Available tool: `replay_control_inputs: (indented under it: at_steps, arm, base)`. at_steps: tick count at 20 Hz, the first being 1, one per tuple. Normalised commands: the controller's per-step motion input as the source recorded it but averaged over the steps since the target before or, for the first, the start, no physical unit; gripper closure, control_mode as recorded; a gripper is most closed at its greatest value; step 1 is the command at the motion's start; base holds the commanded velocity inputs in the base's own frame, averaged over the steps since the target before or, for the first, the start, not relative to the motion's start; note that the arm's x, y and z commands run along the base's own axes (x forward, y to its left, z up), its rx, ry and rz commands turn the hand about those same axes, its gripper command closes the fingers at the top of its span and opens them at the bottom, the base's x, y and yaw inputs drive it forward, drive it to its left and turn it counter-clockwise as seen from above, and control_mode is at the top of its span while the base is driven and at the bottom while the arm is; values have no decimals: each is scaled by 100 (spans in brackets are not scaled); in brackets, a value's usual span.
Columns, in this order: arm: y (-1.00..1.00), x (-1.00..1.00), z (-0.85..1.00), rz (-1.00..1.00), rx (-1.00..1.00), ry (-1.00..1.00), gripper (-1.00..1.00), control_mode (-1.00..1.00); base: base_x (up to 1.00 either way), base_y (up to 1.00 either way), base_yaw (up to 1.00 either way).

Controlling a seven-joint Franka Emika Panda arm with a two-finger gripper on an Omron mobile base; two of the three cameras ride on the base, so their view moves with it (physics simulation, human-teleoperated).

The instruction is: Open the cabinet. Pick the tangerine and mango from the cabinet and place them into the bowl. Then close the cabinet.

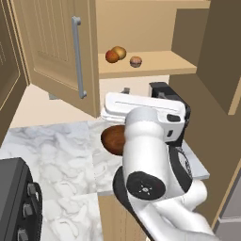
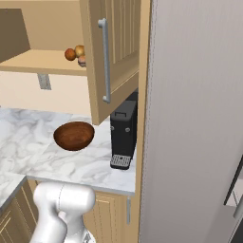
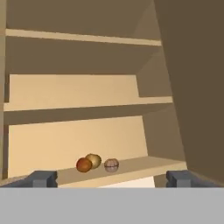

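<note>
The cabinet [image 1: 150, 65] stands open, its left door [image 1: 56, 47] and right door [image 2: 118, 47] swung out toward me. On its bottom shelf lie the orange-red tangerine [image 1: 112, 57] [image 3: 84, 165], the yellowish mango [image 1: 119, 51] [image 3: 93, 159] right behind it, and a small brownish round fruit [image 1: 135, 61] [image 3: 111, 165] a little apart. The dark wooden bowl [image 2: 73, 135] [image 1: 111, 140] sits empty on the marble counter below, half hidden by my arm in the left base view. My gripper [image 3: 111, 179] is open and empty, facing the shelf from a distance.
A black coffee machine [image 2: 123, 135] stands on the counter right of the bowl, under the open right door. A dark appliance [image 1: 16, 202] sits at the counter's near left. A tall grey panel [image 2: 194, 118] walls the right side. The open door handles [image 1: 78, 56] jut out.
</note>
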Motion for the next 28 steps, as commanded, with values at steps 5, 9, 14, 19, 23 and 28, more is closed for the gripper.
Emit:
replay_control_inputs:
  at_steps: [5, 9, 14, 19, 23, 28]
  arm:
    - [-5, 21, 0, 38, 0, 18, -100, -100]
    - [-1, 16, 0, 37, 1, 14, -100, -100]
    - [0, 24, -1, 33, 2, 12, -100, -100]
    - [0, 35, -9, 29, 4, 9, -100, -100]
    - [4, 49, -13, 26, 5, 10, -100, -100]
    - [13, 59, -21, 28, 5, 11, -100, -100]
  base:
    - [0, 0, 0]
    - [0, 0, 0]
    - [0, 0, 0]
    - [0, 0, 0]
    - [0, 0, 0]
    - [0, 0, 0]
